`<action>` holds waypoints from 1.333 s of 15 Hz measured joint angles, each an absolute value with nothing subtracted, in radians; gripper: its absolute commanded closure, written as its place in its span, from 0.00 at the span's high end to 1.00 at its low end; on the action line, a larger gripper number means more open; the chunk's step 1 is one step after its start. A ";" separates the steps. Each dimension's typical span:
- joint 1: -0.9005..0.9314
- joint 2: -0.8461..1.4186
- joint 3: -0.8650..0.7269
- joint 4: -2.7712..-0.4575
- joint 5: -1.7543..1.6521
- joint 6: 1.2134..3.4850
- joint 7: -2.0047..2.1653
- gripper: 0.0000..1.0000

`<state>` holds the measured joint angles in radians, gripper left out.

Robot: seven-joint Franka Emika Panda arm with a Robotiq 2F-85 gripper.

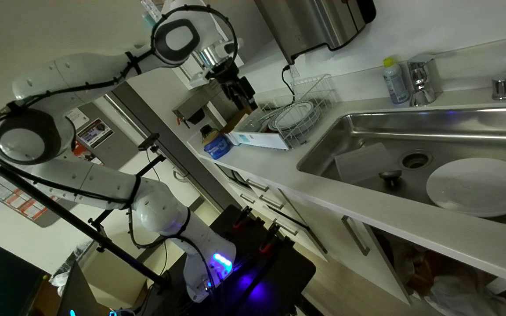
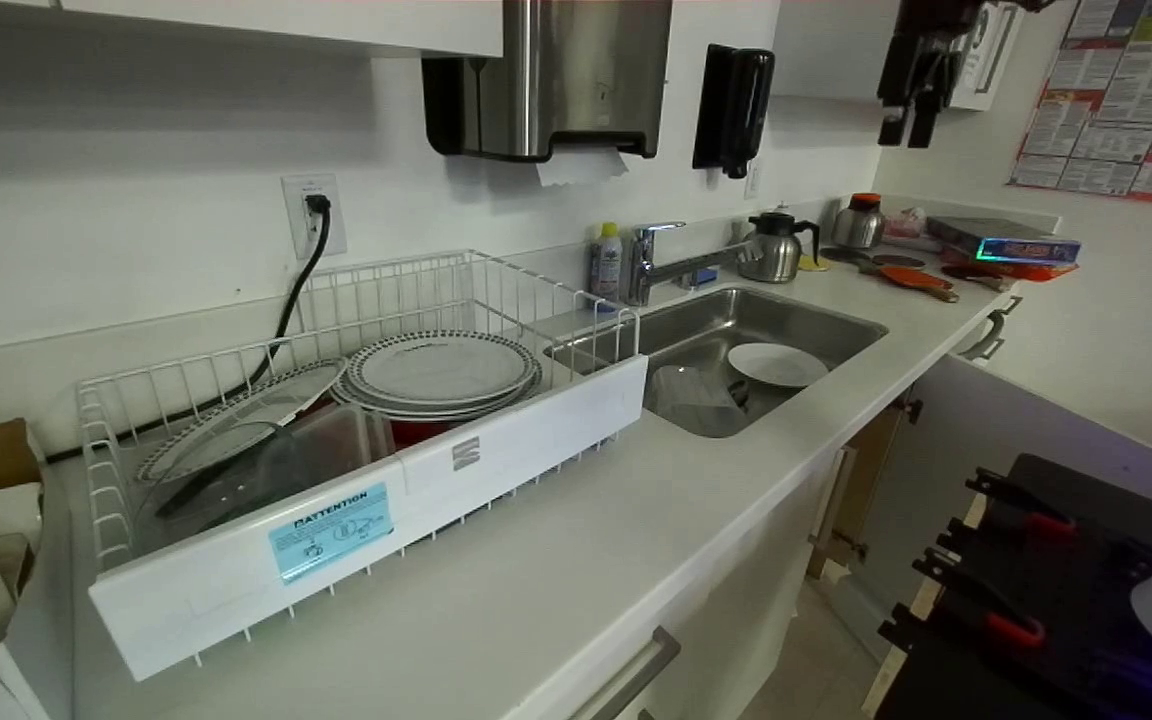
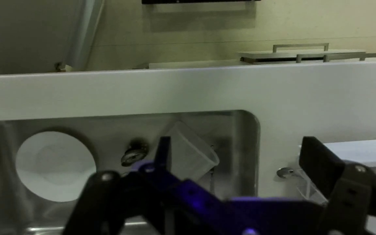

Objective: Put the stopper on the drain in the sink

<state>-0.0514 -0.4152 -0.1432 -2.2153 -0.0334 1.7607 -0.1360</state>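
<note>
The stopper (image 1: 390, 175) is a small metal piece with a round cap. It rests on the floor of the steel sink (image 1: 353, 115), close to the round open drain (image 1: 415, 160). It also shows in an exterior view (image 2: 739, 392) and in the wrist view (image 3: 134, 153). In the wrist view the drain is mostly hidden behind my left finger; in an exterior view I can make it out. My gripper (image 3: 237, 143) is open and empty, well above the sink and counter. It also shows in both exterior views (image 1: 246, 103) (image 2: 906, 138), high and apart from the stopper.
A clear plastic container (image 3: 188, 153) lies tipped in the sink beside the stopper. A white plate (image 1: 479, 186) lies on the other side. The faucet (image 1: 421, 87) and a spray bottle (image 1: 395, 82) stand behind the sink. A wire dish rack (image 2: 556, 400) with plates stands alongside.
</note>
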 measured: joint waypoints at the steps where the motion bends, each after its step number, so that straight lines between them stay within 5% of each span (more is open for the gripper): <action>1: -0.063 -0.381 -0.144 -2.214 -0.053 1.790 -0.123 1.00; 9: -0.152 -0.065 -0.157 -2.186 -0.214 2.048 0.026 1.00; 20: -0.159 0.074 -0.157 -2.121 -0.225 2.047 0.072 1.00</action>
<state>-0.1586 0.0737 -0.1574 -2.1205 -0.2254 2.0473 0.0715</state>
